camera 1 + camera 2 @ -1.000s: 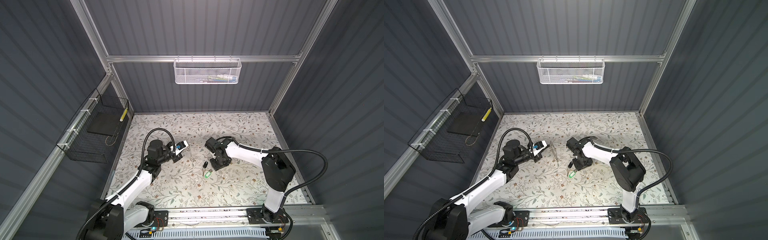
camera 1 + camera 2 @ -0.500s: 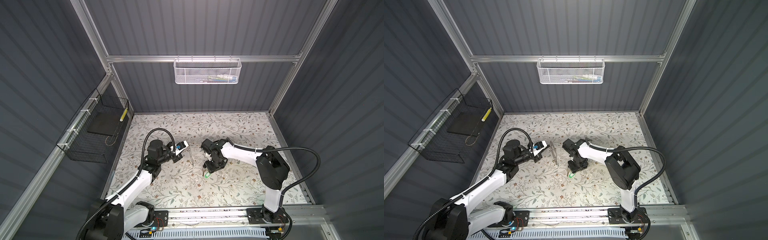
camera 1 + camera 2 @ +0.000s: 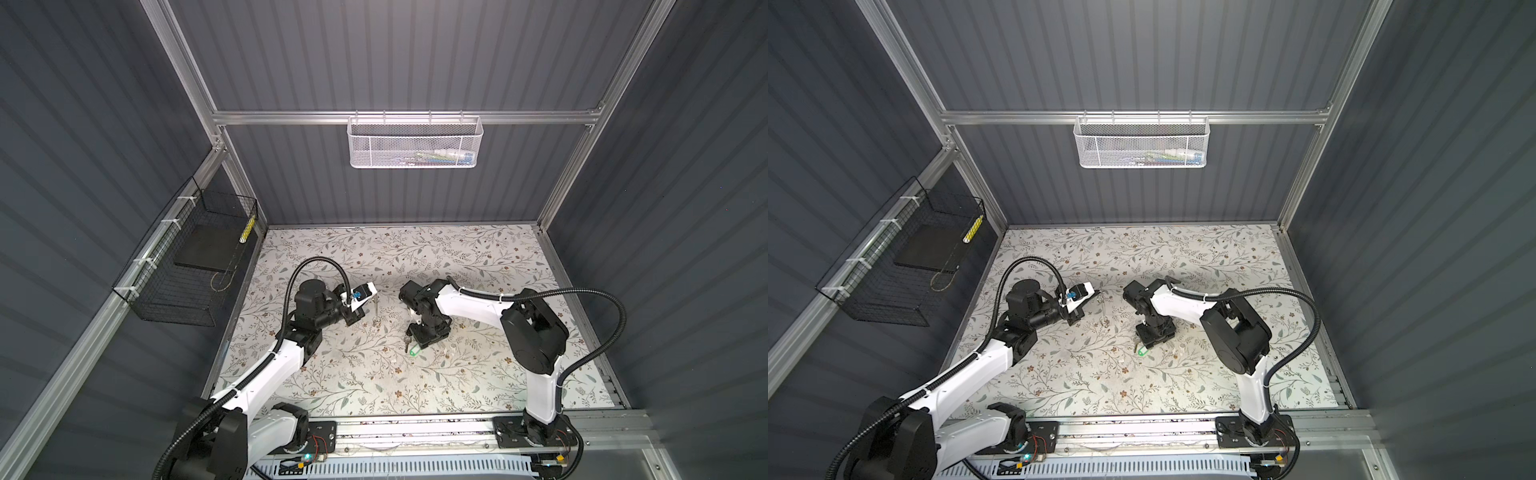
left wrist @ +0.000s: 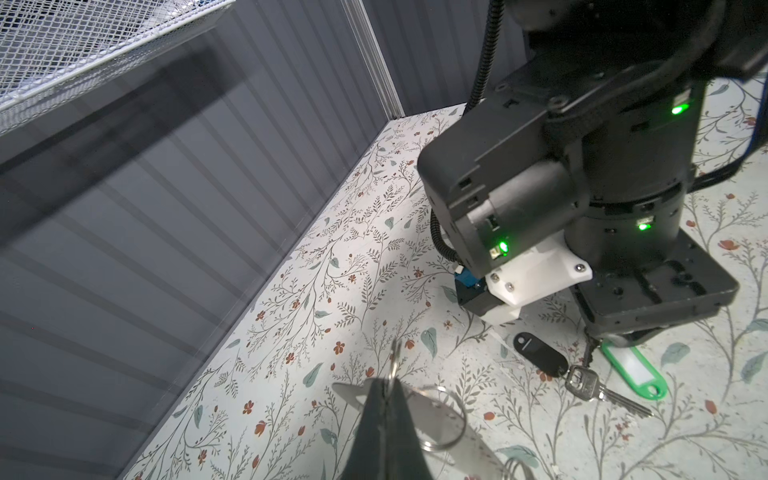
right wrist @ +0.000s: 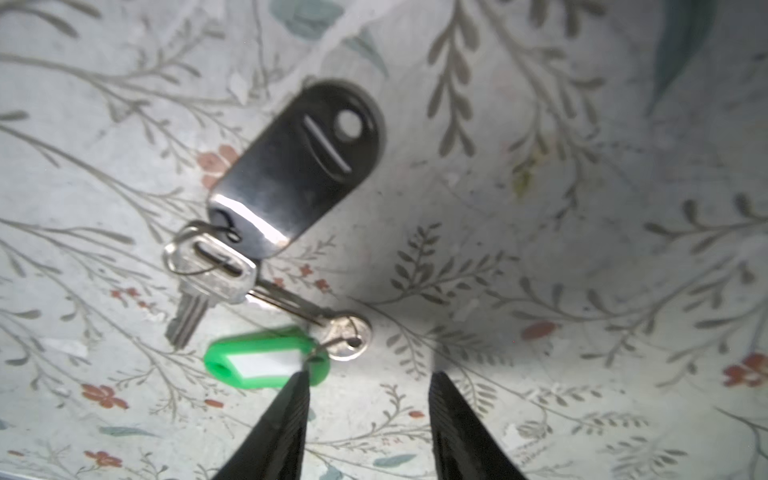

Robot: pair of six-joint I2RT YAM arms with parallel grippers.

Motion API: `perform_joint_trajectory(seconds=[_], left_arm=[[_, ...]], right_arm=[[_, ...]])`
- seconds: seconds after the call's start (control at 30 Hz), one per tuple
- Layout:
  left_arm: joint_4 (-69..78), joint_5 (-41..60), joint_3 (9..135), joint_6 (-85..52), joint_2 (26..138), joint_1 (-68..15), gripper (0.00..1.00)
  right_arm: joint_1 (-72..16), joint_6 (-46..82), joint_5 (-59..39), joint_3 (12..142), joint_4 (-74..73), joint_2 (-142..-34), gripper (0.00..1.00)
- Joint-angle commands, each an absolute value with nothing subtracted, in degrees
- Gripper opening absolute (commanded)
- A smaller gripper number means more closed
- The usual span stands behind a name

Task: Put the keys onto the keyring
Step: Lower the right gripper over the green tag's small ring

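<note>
We see the left arm (image 3: pixel 266 374) stretched from the front rail toward the middle of the flowered mat (image 3: pixel 374 257), its wrist turned sideways. The left gripper (image 4: pixel 388 388) is pinched tight on the keyring (image 4: pixel 428 409), a flat silvery plate with wire rings on it. In a top view the keyring (image 3: pixel 375 309) shows as a thin sliver just beside the fingers, apart from the keys. We cannot tell whether its low end touches the mat.

The right arm (image 3: pixel 473 307) bends over from the right, with the wrist pointing down at the mat. The right gripper (image 5: pixel 370 386) stands about half spread and holds nothing. The keys (image 5: pixel 208 274) lie flat on the mat just under it: one is hooked to a black fob (image 5: pixel 307 166), the other to a green tag (image 5: pixel 266 361). One fingertip (image 5: pixel 299 399) is over the tag's ring end; we cannot tell whether it touches.
</note>
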State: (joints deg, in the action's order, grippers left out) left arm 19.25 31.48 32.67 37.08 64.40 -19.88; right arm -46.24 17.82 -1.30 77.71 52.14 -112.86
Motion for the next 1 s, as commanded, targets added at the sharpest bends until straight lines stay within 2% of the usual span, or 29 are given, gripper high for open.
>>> perform_joint_trajectory(seconds=[0.0, 0.3, 0.43, 0.57, 0.7, 0.97], left_arm=[[19.2, 32.0, 33.03, 38.09, 64.21, -19.55, 0.0], [19.15, 31.7, 32.97, 37.91, 64.05, -19.61, 0.0], [19.42, 31.89, 32.96, 37.84, 64.07, -19.69, 0.0], [19.48, 32.08, 32.93, 37.7, 64.05, -19.69, 0.0], [19.6, 32.27, 32.86, 37.59, 63.78, -19.62, 0.0], [19.64, 32.56, 32.86, 37.55, 63.6, -19.76, 0.0]], right_arm=[[-46.49, 14.27, 4.07, 75.86, 55.75, -111.09, 0.51], [-43.32, 12.26, 9.69, 72.62, 56.4, -108.63, 0.53], [-43.14, 12.75, 6.1, 73.57, 54.98, -105.56, 0.52], [-45.66, 15.05, 2.27, 77.16, 54.77, -106.88, 0.52], [-48.31, 16.33, 1.47, 80.63, 54.69, -109.6, 0.48], [-49.55, 17.71, 1.08, 79.04, 53.09, -110.4, 0.4]])
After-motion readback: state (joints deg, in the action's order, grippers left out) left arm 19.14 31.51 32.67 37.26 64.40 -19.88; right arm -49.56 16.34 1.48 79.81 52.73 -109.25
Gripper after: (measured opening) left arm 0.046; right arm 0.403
